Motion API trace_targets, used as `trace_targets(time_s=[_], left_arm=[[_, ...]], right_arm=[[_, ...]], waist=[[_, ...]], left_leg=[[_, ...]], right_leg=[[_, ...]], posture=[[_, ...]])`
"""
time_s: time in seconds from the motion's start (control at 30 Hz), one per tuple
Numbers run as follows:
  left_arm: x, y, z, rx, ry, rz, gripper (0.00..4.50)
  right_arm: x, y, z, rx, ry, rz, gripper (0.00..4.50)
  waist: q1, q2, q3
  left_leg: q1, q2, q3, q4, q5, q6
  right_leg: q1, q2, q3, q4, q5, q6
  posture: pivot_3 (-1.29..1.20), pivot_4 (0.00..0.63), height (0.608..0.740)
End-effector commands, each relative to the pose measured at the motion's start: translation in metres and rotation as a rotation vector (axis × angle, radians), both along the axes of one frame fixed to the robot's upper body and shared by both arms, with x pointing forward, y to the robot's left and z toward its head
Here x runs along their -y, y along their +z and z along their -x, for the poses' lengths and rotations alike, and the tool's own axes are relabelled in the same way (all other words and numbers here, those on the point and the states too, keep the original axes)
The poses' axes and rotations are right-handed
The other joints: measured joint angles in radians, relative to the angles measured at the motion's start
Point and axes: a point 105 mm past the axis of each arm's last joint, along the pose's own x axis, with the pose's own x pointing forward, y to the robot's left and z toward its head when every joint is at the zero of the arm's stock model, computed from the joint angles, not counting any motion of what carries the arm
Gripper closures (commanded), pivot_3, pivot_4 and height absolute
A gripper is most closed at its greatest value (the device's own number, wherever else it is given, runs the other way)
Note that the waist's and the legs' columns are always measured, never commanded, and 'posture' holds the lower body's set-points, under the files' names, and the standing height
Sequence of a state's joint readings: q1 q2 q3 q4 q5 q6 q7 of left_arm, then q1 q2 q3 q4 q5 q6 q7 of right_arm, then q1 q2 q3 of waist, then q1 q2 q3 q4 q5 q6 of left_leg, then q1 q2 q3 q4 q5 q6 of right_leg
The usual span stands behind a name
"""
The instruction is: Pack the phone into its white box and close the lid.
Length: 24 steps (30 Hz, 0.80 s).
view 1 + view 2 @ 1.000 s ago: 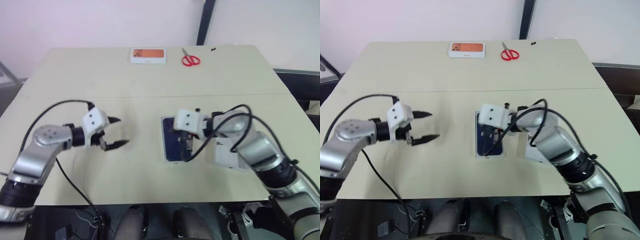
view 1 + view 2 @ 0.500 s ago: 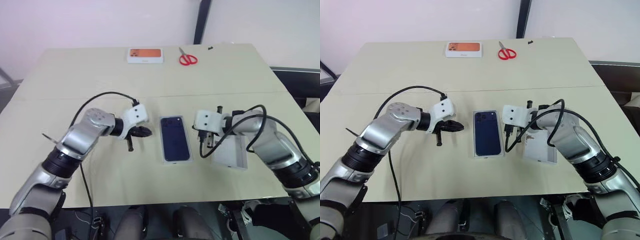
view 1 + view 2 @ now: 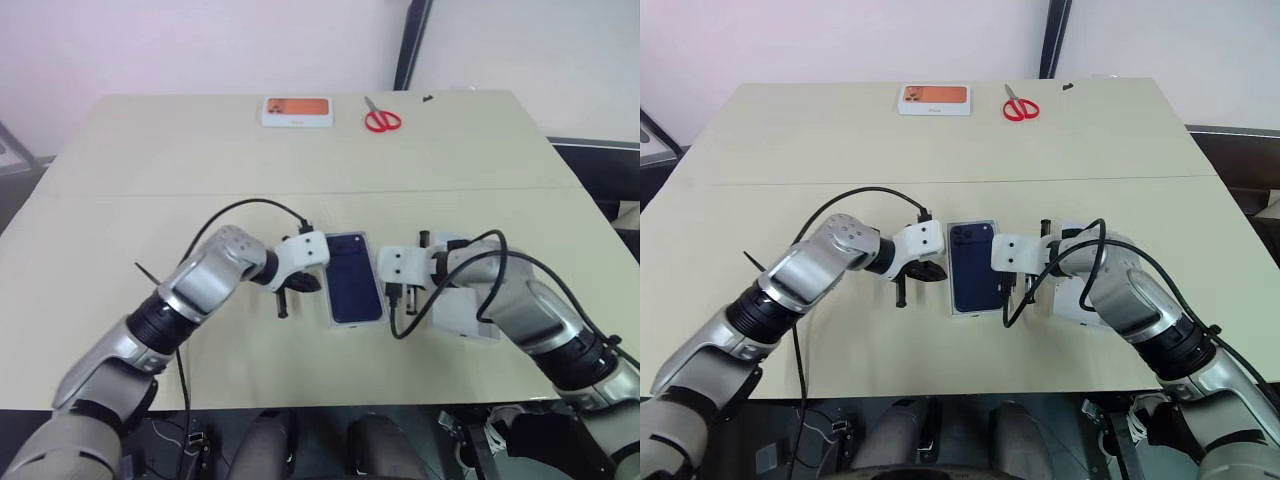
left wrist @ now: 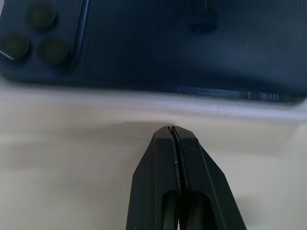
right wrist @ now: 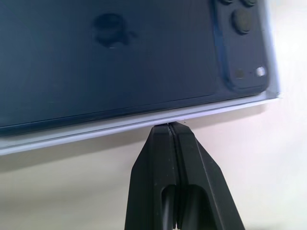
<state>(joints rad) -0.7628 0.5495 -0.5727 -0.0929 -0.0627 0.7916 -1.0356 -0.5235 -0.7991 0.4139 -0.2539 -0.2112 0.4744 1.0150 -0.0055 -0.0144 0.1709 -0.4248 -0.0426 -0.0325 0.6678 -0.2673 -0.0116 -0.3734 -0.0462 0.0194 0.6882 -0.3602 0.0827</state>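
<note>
The slim dark navy-blue phone (image 3: 973,265) lies back-up in the shallow white box (image 5: 144,128) mid-bench (image 3: 940,160). The left tool (image 4: 172,132) and right tool (image 5: 169,127), both clenched and empty, flank the box's long edges, the right touching the rim. The white lid (image 3: 465,312) sits just beside, rightward.

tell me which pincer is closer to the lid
Right. The right pincer sits between the phone and the lid, close beside the lid. The left pincer is on the phone's other side, farther away.
</note>
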Motion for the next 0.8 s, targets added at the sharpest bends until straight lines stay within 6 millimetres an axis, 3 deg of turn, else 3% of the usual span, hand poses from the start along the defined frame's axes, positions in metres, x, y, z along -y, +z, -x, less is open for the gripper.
trace_targets(time_s=[0.03,0.4,0.8], left_arm=[[0.023,-0.003,0.012,0.018,-0.103,-0.001,4.44],[0.064,-0.006,0.015,0.034,-0.207,0.042,4.44],[0.081,-0.004,0.023,0.034,-0.290,0.042,4.44]], right_arm=[[0.000,0.015,0.008,0.030,0.031,-0.011,4.50],[0.027,0.015,0.032,-0.024,-0.031,0.023,4.50],[0.038,0.014,0.039,-0.041,-0.074,0.048,4.50]], waist=[[0.004,0.000,0.000],[0.025,0.001,-0.001],[0.020,0.001,-0.001]], left_leg=[[0.000,0.000,0.000,0.000,0.000,0.000],[0.000,0.000,0.000,0.002,-0.001,0.001],[0.000,0.000,0.000,0.002,-0.001,0.001]], right_leg=[[0.000,0.000,0.000,0.000,0.000,0.000],[0.002,0.000,0.000,-0.001,0.000,0.000],[0.002,0.000,0.000,-0.001,0.000,0.001]], posture=[[0.00,0.150,0.740],[0.00,0.150,0.740],[0.00,0.150,0.740]])
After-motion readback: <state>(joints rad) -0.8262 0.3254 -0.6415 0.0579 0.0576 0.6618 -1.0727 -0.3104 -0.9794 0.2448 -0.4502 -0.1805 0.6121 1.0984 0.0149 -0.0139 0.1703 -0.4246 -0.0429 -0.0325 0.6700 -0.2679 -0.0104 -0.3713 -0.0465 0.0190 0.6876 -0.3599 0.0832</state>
